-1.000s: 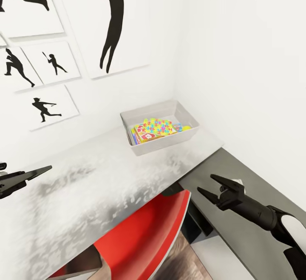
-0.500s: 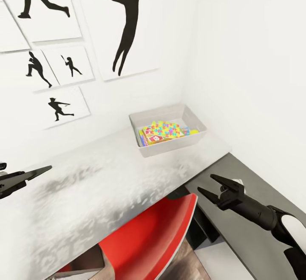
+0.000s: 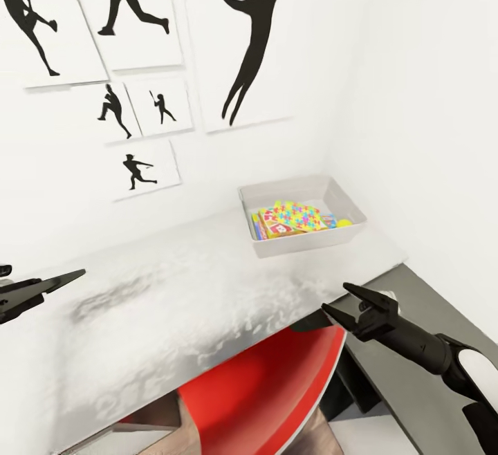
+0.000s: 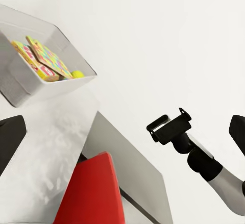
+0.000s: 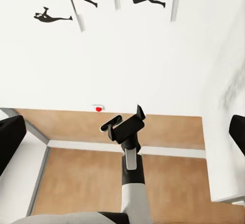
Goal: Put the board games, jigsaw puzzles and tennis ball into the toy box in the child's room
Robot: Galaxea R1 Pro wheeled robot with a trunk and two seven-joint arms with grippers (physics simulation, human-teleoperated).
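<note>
- Right gripper spread wide and carrying nothing, poised off the near right edge of the table, above the red chair
- Left gripper also bare, hovering over the near left part of the table; finger tip seen pointing across the top, jaws judged apart, holding nothing
- Seen from the left wrist too: right gripper unclenched in mid-air beside the white wall
- Judged risk: swinging the right arm inward from here could clip the table edge or the chair back, both just beside the fingers
- Judged risk: reaching for the toy box with spread fingers could nudge its sloping wall and slide the tray toward the corner or off the far right end of the top
- Toy box sitting at the far right end of the table, against the wall corner, well apart from both grippers
- Inside: a jigsaw puzzle lying tilted on top, a red-and-white printed box under it, more flat edges stacked at the side, and the yellow tennis ball by the right wall
- Exact count of boxes in the stack not readable; rest of the table top bare of toys as far as visible
</note>
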